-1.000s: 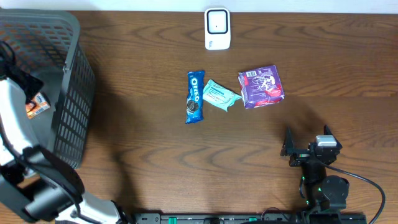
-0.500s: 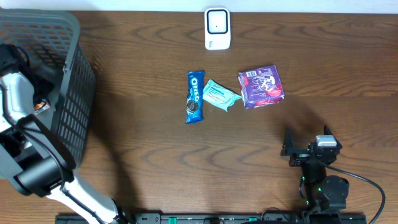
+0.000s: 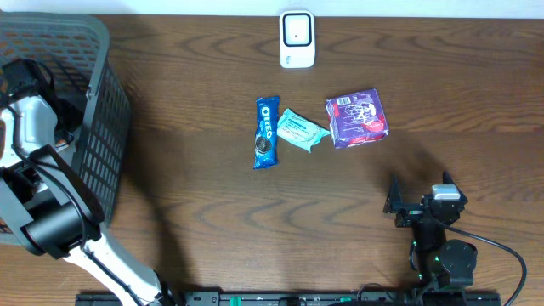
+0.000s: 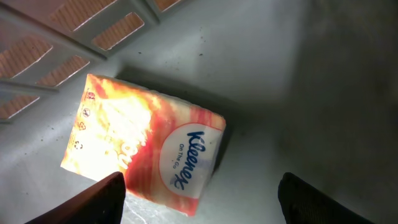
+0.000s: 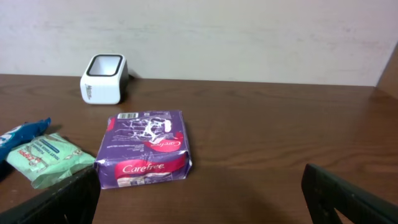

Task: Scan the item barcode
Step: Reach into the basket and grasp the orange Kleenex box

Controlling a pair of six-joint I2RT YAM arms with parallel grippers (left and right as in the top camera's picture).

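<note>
An orange-and-white Kleenex tissue pack point(image 4: 149, 146) lies flat on the grey basket floor point(image 4: 298, 93). My left gripper point(image 4: 202, 200) hangs just above it, open, with the pack's near edge between the wide-spread fingers point(image 4: 102, 198) and no contact showing. In the overhead view the left arm point(image 3: 34, 119) reaches down into the basket point(image 3: 98, 102) and hides the pack. The white scanner point(image 3: 297, 38) stands at the table's far edge. My right gripper point(image 3: 421, 194) rests open near the front right, holding nothing.
An Oreo pack point(image 3: 267, 132), a green wipes pack point(image 3: 300, 130) and a purple Carefree pack point(image 3: 357, 118) lie side by side mid-table. The basket's slatted wall point(image 4: 74, 37) rises close behind the tissue pack. The right wrist view faces the Carefree pack point(image 5: 144, 149) and scanner point(image 5: 104, 79).
My left arm has swung deeper into the basket, toward its right side, and now covers the orange pack that showed from overhead. The right arm has not moved.
</note>
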